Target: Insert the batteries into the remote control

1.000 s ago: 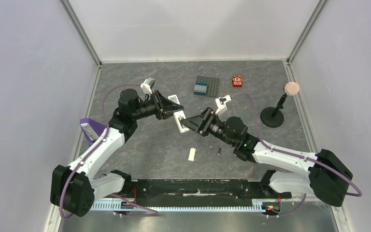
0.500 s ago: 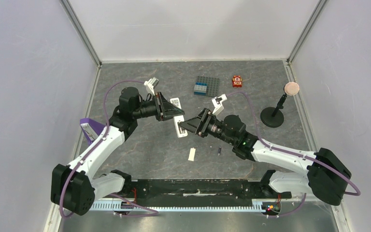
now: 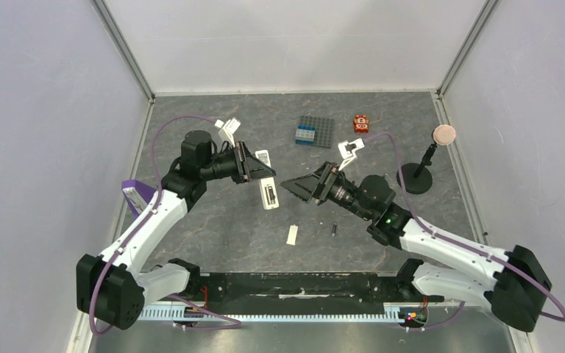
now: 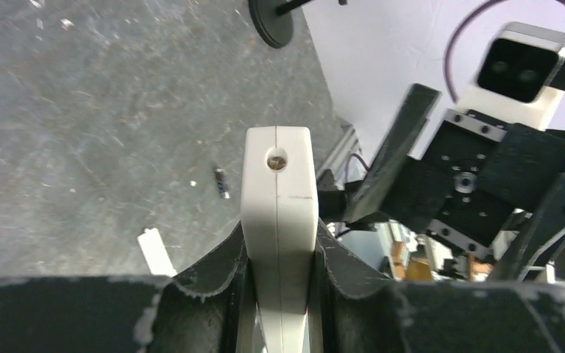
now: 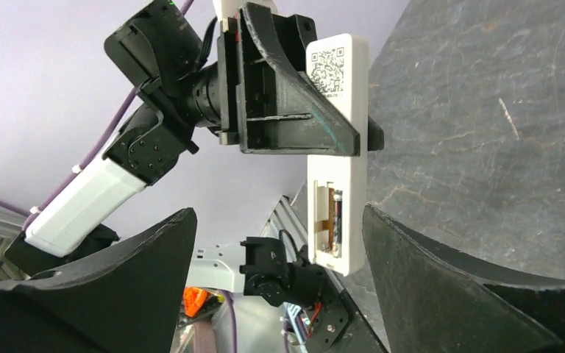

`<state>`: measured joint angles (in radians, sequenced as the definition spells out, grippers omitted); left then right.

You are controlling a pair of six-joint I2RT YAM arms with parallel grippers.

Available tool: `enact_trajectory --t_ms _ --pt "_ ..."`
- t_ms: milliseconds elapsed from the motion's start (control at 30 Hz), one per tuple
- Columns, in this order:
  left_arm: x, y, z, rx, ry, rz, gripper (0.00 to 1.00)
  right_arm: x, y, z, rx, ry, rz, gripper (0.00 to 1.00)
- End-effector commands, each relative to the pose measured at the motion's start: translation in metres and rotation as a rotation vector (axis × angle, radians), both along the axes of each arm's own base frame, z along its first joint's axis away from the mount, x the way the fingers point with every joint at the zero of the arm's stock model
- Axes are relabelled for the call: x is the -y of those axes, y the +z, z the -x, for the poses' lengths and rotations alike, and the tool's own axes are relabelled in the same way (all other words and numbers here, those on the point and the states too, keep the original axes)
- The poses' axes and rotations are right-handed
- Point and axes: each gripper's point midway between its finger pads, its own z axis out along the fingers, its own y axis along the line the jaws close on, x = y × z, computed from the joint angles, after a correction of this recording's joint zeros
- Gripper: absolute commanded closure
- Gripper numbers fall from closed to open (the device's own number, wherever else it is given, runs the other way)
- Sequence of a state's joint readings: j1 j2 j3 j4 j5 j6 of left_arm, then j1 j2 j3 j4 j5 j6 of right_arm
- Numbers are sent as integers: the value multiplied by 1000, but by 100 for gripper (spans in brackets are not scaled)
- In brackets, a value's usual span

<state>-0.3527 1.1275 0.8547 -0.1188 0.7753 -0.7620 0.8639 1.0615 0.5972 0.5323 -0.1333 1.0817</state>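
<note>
My left gripper [image 3: 259, 173] is shut on the white remote control [image 3: 267, 185] and holds it above the table, back side up. In the right wrist view the remote [image 5: 336, 147] shows a QR label and an open battery slot with one dark battery [image 5: 338, 213] seated in it. In the left wrist view the remote's end [image 4: 277, 191] sticks out between my fingers. My right gripper [image 3: 293, 185] is open and empty, a little to the right of the remote. A second battery [image 3: 333, 230] lies on the table; it also shows in the left wrist view [image 4: 222, 182].
The small white cover plate [image 3: 292, 234] lies on the table near the loose battery. A grey brick plate [image 3: 315, 131] and a red toy [image 3: 360, 123] sit at the back. A black stand with a round disc [image 3: 415, 176] is at the right. A purple object [image 3: 139, 195] lies at the left.
My right gripper has opened wider and drawn back slightly to the right. My left gripper keeps the remote and has shifted slightly left, the remote now hanging more vertical.
</note>
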Motion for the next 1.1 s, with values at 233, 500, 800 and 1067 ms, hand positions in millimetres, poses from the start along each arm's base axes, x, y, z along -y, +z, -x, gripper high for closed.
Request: enact_trajectory --t_ms 233,500,800,1067 --pt "-19 39 7 569 -7 -49 98 80 -68 -45 28 -370 580 20" --pt "-20 43 28 754 -89 -47 98 122 -155 -45 -115 -447 934 29" --pt "-26 44 27 747 -36 -64 98 140 -222 -30 -275 -412 1148 30" --pt "-33 40 21 735 30 -89 98 147 -251 -20 -367 -384 1228 40"
